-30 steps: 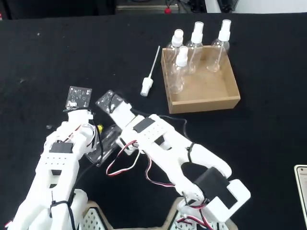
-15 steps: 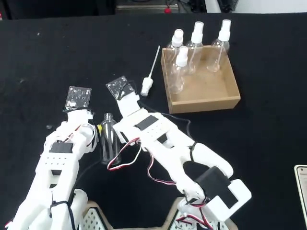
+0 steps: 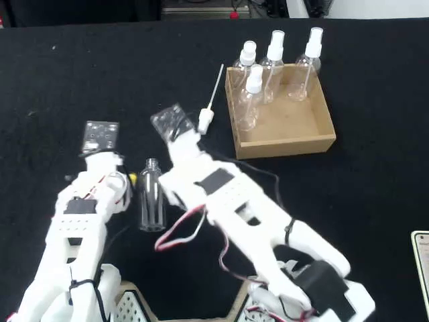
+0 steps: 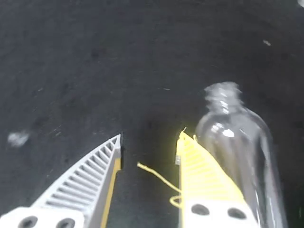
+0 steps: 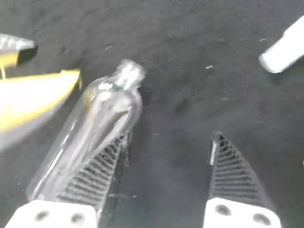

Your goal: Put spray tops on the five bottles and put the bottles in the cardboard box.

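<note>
A clear bottle [image 3: 151, 198] without a top lies on the black table, neck pointing away from the arms. My left gripper [image 4: 149, 147] is open and empty, and the bottle [image 4: 237, 137] lies just outside its yellow finger [image 4: 199, 175]. My right gripper [image 5: 168, 142] is open too, with the bottle [image 5: 95, 123] resting against the outside of one black finger [image 5: 102, 171]. A loose spray top [image 3: 205, 121] with its long tube lies beyond the right arm [image 3: 208, 181], beside the cardboard box [image 3: 285, 144]. The spray top [image 5: 285, 50] also shows farther off.
Several bottles [image 3: 253, 94] with spray tops stand in the box, along its far side. The left arm [image 3: 80, 215] lies left of the bottle. A flat white object [image 3: 422, 251] sits at the right edge of the table.
The bottle turned from slanted to straight, neck pointing away. The right arm swung farther out toward the spray top. The left arm shifted slightly left.
</note>
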Tool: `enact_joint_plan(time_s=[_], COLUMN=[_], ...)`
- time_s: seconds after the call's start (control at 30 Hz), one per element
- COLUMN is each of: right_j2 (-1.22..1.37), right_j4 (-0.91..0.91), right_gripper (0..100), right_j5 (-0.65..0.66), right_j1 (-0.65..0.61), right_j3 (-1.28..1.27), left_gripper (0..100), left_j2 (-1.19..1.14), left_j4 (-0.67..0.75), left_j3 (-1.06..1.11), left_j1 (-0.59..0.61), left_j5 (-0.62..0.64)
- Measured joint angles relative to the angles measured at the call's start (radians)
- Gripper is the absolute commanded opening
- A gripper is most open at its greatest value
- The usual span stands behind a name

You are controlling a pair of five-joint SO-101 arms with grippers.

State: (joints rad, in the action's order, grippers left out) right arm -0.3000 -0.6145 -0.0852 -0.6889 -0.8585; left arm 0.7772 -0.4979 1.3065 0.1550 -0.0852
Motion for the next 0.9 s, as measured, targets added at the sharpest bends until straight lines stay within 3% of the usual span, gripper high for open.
enact_joint_plan(time_s=[0.27,0.4,0.73,0.9], right_j2=[-0.025,-0.025,-0.025,-0.025], right_j4=[0.173,0.184,0.247,0.261], right_gripper=[23.7,23.8,23.8,23.8], right_j5=[0.0,-0.014,-0.465,-0.555], right_j1=[-0.115,-0.118,-0.169,-0.207], right_j3=[-0.087,-0.087,-0.087,-0.087], left_gripper=[19,19,19,19], left_j2=[0.0,0.0,0.0,0.0], left_j4=[0.0,0.0,0.037,0.037], left_j3=[-0.029,-0.031,-0.031,-0.031], left_j1=[0.222,0.247,0.247,0.247], left_j5=[0.25,0.278,0.279,0.279])
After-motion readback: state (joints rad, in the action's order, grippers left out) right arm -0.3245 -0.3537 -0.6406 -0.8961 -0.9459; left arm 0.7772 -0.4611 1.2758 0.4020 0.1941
